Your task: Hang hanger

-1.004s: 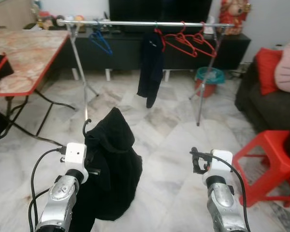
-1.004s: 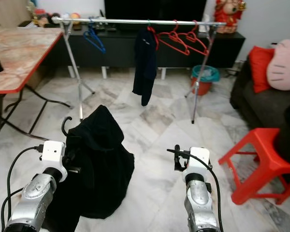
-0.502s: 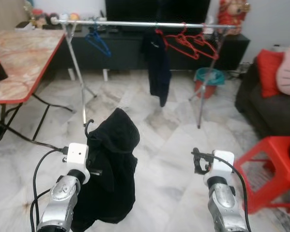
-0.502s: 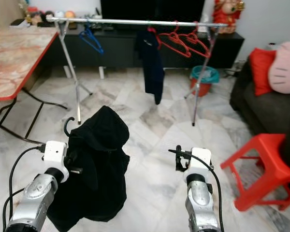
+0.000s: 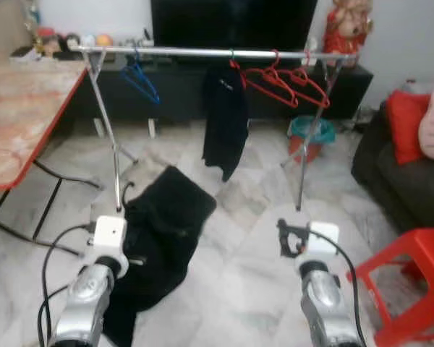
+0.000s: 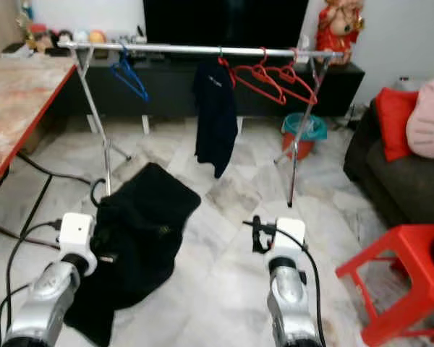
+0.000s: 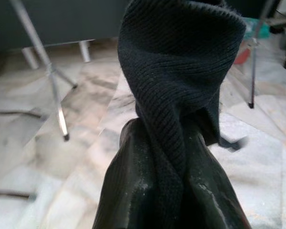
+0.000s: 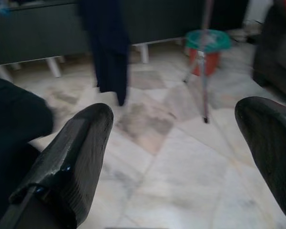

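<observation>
Up front, the left gripper (image 7: 169,162) pinches a ribbed black knit garment (image 5: 163,238); the right gripper (image 8: 178,143) gapes apart.

The clothes rail (image 5: 202,52) has open bar between the blue hanger (image 5: 143,74) and the hanging dark garment (image 5: 225,116). Red hangers (image 5: 289,81) crowd the rail's right end. Marble floor (image 5: 239,238) lies open ahead; the table (image 5: 22,108) flanks the left, the red stool (image 5: 412,282) and sofa (image 5: 398,173) the right.
</observation>
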### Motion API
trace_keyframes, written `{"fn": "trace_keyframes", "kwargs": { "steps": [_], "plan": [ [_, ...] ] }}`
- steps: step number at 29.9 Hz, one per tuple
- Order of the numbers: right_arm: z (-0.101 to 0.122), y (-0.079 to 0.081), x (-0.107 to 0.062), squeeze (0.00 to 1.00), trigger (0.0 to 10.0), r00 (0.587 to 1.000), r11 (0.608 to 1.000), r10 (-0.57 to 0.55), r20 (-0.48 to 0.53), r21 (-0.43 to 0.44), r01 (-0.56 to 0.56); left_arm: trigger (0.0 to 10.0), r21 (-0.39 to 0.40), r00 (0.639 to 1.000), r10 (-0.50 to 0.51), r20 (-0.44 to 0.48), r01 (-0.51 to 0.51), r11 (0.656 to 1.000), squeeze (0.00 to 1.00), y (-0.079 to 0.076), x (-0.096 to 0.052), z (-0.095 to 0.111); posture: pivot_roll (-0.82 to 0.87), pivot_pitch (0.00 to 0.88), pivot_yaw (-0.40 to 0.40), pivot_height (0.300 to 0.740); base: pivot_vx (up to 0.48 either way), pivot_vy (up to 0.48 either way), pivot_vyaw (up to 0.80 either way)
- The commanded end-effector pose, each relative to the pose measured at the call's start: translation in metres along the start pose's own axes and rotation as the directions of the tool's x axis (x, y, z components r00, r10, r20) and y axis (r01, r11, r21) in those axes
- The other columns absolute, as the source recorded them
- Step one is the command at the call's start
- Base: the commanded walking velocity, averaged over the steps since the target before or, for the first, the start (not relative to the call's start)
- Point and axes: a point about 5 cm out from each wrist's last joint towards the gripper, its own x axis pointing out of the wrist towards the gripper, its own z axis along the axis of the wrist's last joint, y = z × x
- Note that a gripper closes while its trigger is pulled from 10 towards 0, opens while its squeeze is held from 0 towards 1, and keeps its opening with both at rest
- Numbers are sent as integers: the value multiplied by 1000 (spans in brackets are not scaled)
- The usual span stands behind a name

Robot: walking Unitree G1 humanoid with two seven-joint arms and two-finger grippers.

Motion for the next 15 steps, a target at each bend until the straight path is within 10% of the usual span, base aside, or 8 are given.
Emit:
{"fn": "trace_keyframes", "kwargs": {
  "steps": [1, 15],
  "plan": [
    [-2, -15, -1, 0, 10000, 999, 999, -41, -14, -15, 41, 10000, -7, 997, -41, 64, 41, 999, 0, -13, 7, 15, -162, 0, -29, 740, 386, 0, -800],
    [0, -16, -1, 0, 10000, 999, 999, -42, 2, -11, 42, 10000, -11, 997, -38, 61, 39, 999, 0, -15, 9, 16, -166, 0, -28, 740, 391, 0, -161]
  ]
}}
